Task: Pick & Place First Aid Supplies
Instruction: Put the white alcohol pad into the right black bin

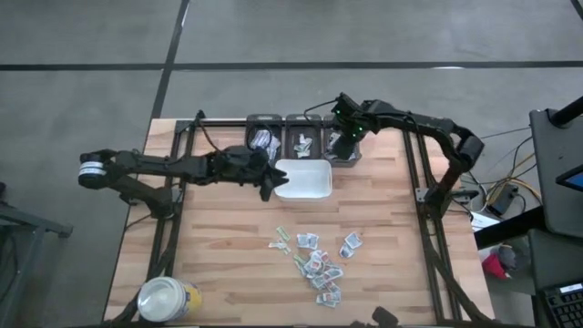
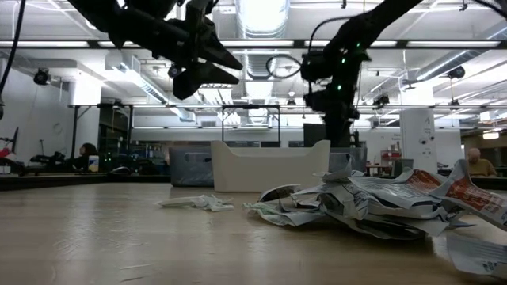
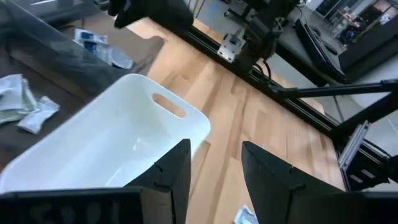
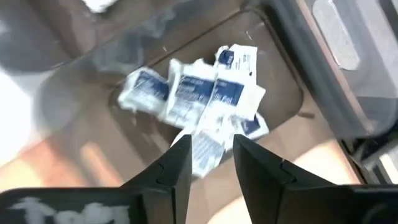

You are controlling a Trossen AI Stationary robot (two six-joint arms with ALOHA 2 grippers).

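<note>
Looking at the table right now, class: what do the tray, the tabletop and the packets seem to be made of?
Tray: likely plastic; smooth, white, moulded handle slot.
Tabletop: wood; pale planks with visible grain.
Packets: probably paper; thin, crumpled, printed.

**Where my four cameras look**

My high camera hangs above and looks straight down on the whole table (image 1: 228, 264), both my arms in it. My low one sits at table-top height, facing level across the boards into the room, close behind the heap of packets (image 2: 372, 202). The white tray (image 1: 303, 179) shows in both (and again, very near, from my left wrist, which looks past my left gripper (image 3: 214, 168)). My right wrist camera looks steeply down past my right gripper (image 4: 211, 155) into a dark bin (image 4: 81, 93), close up.
</note>
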